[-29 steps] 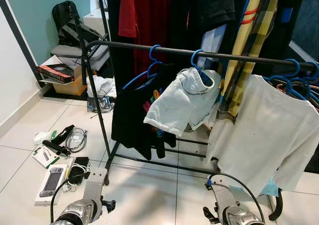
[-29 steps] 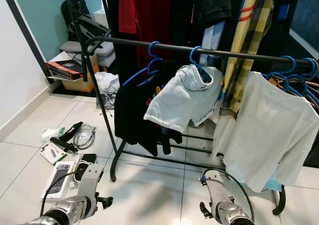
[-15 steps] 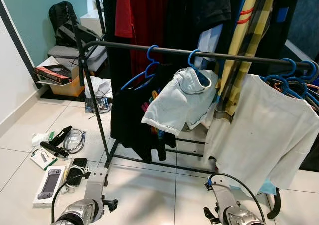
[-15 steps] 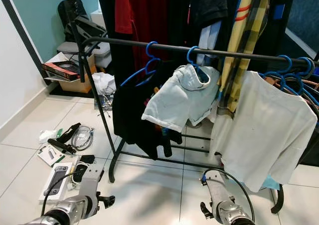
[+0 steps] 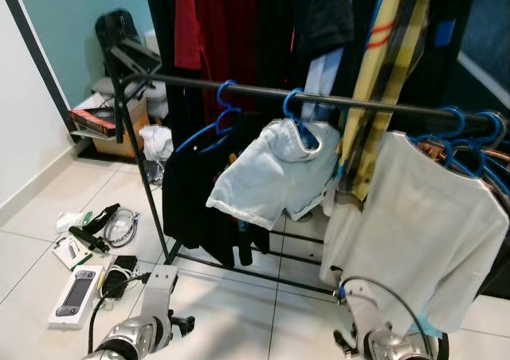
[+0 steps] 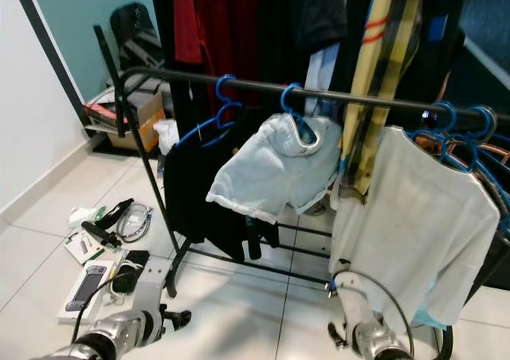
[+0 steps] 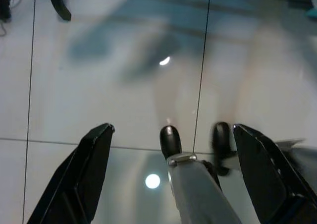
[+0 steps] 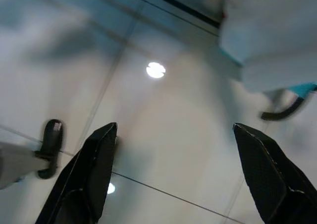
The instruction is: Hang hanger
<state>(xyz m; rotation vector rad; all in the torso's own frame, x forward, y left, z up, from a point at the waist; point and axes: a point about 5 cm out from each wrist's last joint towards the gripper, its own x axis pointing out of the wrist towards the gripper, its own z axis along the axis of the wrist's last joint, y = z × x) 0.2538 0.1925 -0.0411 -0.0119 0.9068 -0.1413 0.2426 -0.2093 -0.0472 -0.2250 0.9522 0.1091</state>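
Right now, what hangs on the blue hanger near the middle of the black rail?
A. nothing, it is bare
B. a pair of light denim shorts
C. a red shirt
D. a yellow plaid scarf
B: the light denim shorts hang from the blue hanger hooked over the black rail, between a black garment and a white shirt.

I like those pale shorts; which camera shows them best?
The left eye view: the shorts hang whole and sharp from a blue hanger on the rail. The right eye view shows much the same. The wrist views look at floor tiles.
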